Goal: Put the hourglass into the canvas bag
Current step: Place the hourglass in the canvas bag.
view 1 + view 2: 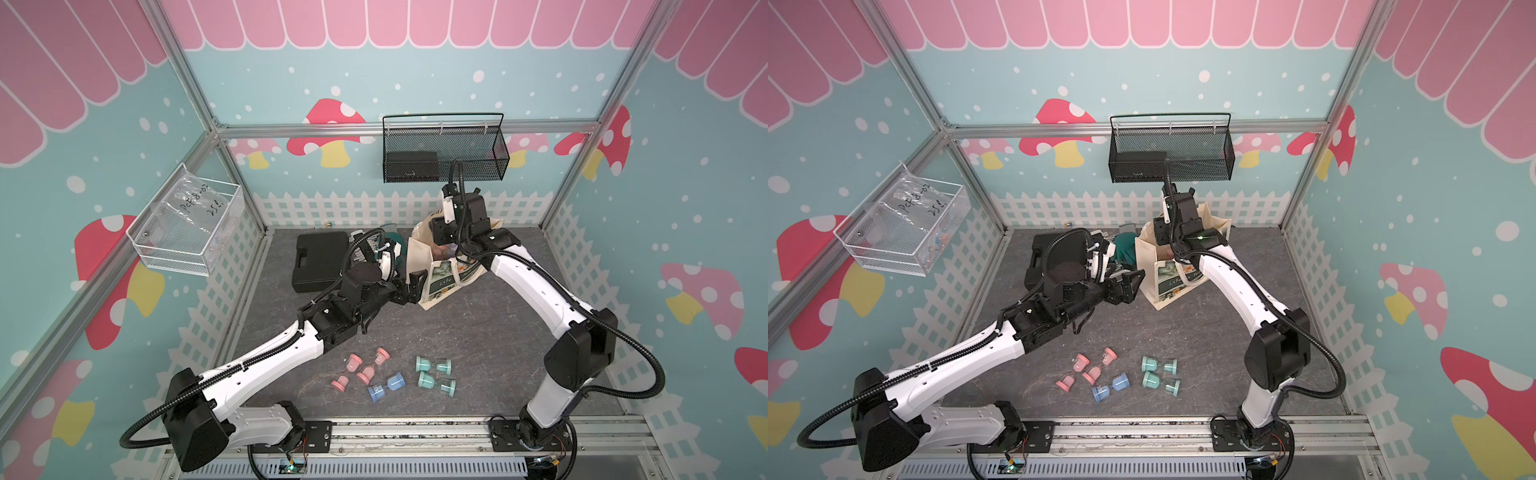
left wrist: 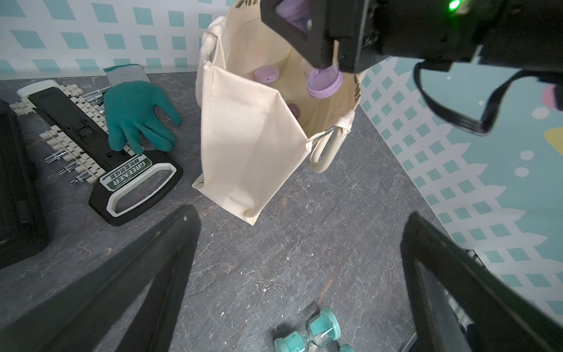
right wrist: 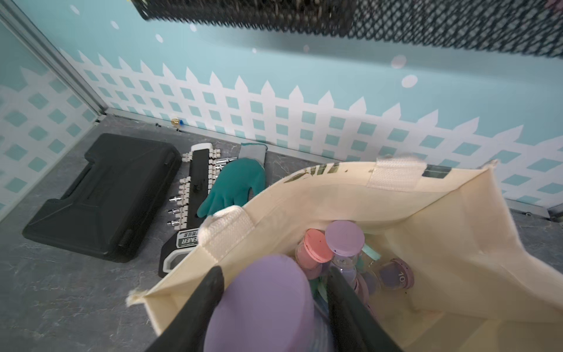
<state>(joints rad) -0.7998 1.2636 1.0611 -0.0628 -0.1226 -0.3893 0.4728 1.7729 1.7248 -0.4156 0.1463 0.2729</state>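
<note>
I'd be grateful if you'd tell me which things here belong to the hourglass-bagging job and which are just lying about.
Job:
canvas bag
purple hourglass in the right gripper
hourglasses already in the bag
loose hourglasses

Lying about:
black case
socket rack
green glove
black mesh basket
white wire basket

Cream canvas bag (image 1: 432, 291) with green floral print and dark green label, lilac hourglass (image 3: 262, 304), pink hourglasses (image 1: 352, 364), blue hourglass (image 1: 386, 386) and teal hourglasses (image 1: 423, 364) near the front edge of the dark grey veined tabletop (image 1: 478, 332), teal glove (image 2: 137, 115) with grey cuff, black tool case (image 3: 103, 198), black mesh basket (image 1: 444, 149)
</note>
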